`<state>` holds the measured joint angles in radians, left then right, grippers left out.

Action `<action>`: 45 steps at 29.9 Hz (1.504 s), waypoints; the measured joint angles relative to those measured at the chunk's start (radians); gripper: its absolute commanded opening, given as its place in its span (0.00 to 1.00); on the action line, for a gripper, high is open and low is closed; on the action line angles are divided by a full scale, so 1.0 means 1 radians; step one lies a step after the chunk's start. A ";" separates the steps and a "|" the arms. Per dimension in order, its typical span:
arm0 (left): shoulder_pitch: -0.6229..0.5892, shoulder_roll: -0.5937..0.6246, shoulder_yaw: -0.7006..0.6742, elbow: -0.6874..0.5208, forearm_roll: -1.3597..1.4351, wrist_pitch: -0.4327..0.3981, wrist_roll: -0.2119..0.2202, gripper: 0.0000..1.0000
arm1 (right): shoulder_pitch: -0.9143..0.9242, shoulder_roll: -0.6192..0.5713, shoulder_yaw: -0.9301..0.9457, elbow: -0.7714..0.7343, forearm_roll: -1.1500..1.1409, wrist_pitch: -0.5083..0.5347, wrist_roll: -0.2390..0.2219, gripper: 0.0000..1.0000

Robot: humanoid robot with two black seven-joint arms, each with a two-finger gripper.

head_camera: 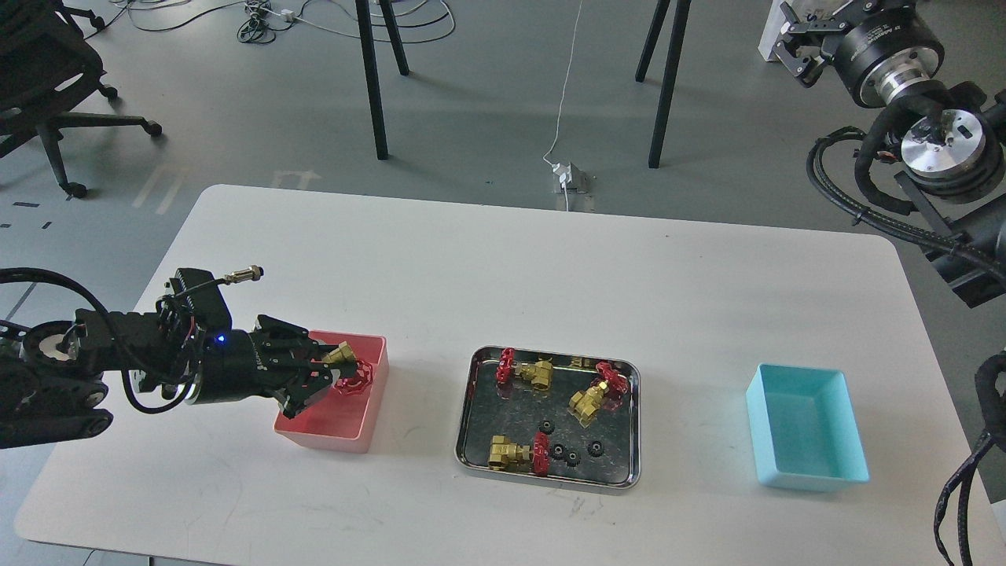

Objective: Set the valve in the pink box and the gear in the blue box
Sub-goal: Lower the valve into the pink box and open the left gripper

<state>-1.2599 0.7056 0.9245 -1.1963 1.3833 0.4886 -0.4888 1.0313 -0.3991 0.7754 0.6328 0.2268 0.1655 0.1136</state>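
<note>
The small brass-gold valve with the round red handwheel [346,369] sits between the fingers of our left gripper [334,371], which pinches it by the brass body, the handwheel pointing toward the desk. We hold it over the inside of the salmon-pink plastic box [373,397], at about the height of its rim as far as we can judge, so that it can drop a short way without bouncing out. We judge this not yet to be the moment of release for this valve.

To the right, near the middle of the white desk [511,267], stands the shiny steel tray [471,409]. In it lie three more valves of the same kind [526,372], and several tiny black gears [545,427] lie close together in the near part. The tray keeps the small parts in one place, so they cannot roll away.

Further right, well apart from the tray, is the light cyan-blue plastic box [809,428], and we see nothing in it; no gear is moved yet.

Our right gripper [798,51] is raised high at the upper right, far from the desk. It appears spread and holds nothing, so it does not disturb the left arm.
</note>
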 measured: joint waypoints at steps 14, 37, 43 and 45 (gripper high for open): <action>0.077 -0.038 -0.002 0.133 -0.001 0.000 0.000 0.17 | -0.037 0.000 0.008 0.001 0.000 -0.001 0.003 1.00; 0.123 -0.081 -0.003 0.167 0.000 0.000 0.000 0.42 | -0.064 -0.007 0.011 0.001 0.000 0.007 0.003 1.00; 0.128 -0.081 -0.004 0.164 0.000 0.000 0.000 0.56 | -0.065 -0.007 0.012 0.001 0.001 0.004 0.002 1.00; 0.128 -0.078 -0.021 0.160 -0.001 0.000 0.000 0.60 | -0.065 -0.007 0.012 0.001 0.001 0.002 0.001 1.00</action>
<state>-1.1317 0.6272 0.9038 -1.0367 1.3819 0.4887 -0.4887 0.9667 -0.4065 0.7870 0.6335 0.2274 0.1679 0.1151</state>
